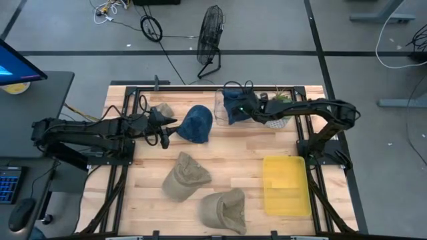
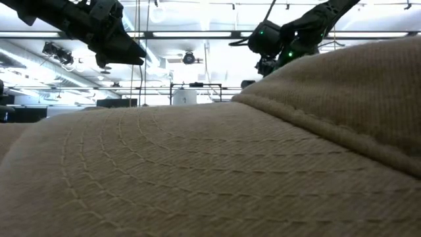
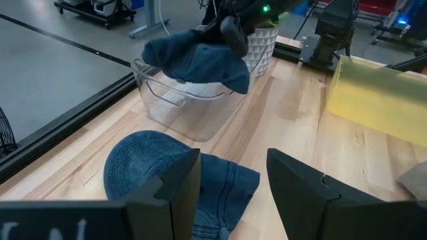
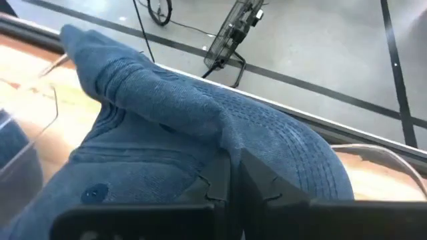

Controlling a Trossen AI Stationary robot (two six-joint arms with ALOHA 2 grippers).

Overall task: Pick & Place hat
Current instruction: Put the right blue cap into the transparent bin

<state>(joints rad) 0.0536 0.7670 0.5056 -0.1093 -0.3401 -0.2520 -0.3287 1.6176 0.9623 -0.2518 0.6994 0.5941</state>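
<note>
A blue denim hat [image 1: 196, 124] lies crown up on the table, just ahead of my open left gripper [image 1: 165, 131], whose fingers stand apart above the hat's near edge [image 3: 220, 183]. A second blue hat [image 3: 200, 61] is draped on the rim of the clear plastic container [image 3: 167, 101]. My right gripper [image 1: 235, 108] is over the container and shut on this hat. Two tan hats [image 1: 185, 177] [image 1: 224, 210] lie on the near half of the table. One of them fills the low view [image 2: 197, 171]. My right gripper pinches a bunched fold of the second blue hat's cloth [image 4: 217, 143] between its two fingers, beside the brim with stitched rows [image 4: 313, 167]. It comes from above and from the table's right. The hat sags below the fingers onto the container's rim [image 3: 200, 90].
A yellow bin [image 1: 285, 185] sits at the near right. A white patterned pot with a plant [image 1: 280, 110] stands right of the container. A small tan hat [image 1: 162, 110] lies beyond my left gripper. Black frame rails border the table.
</note>
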